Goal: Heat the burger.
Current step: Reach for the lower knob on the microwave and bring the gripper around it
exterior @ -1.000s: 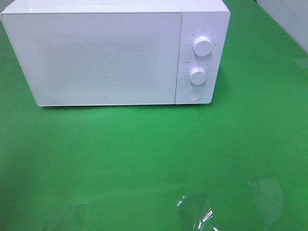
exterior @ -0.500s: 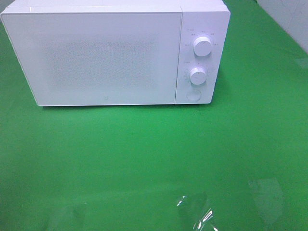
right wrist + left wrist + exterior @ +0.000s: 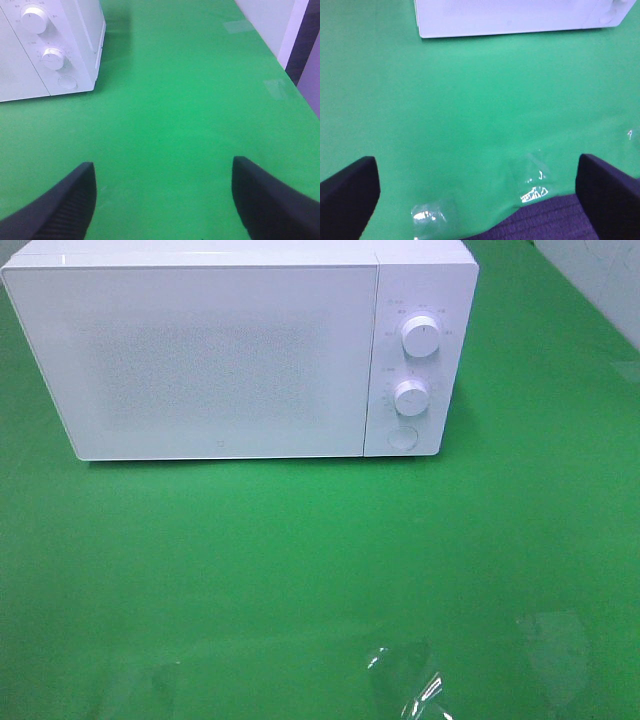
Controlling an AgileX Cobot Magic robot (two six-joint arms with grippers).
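I see the white microwave (image 3: 220, 360), door shut, on the green tabletop (image 3: 300, 570); left gripper (image 3: 479, 197) and right gripper (image 3: 162, 200) both spread wide, empty

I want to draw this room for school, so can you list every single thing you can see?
microwave: one, white, at the back of the table, door shut
knobs: two, white, one above the other on the microwave's right panel
round button: one, white, below the knobs
table cloth: one, green, under everything
tape patches: a few, see-through and shiny, near the front edge
wall: one, whitish, past the table's right side
burger: none in view
left gripper: one, dark jaws wide apart, above the bare cloth
right gripper: one, dark jaws wide apart, above the bare cloth
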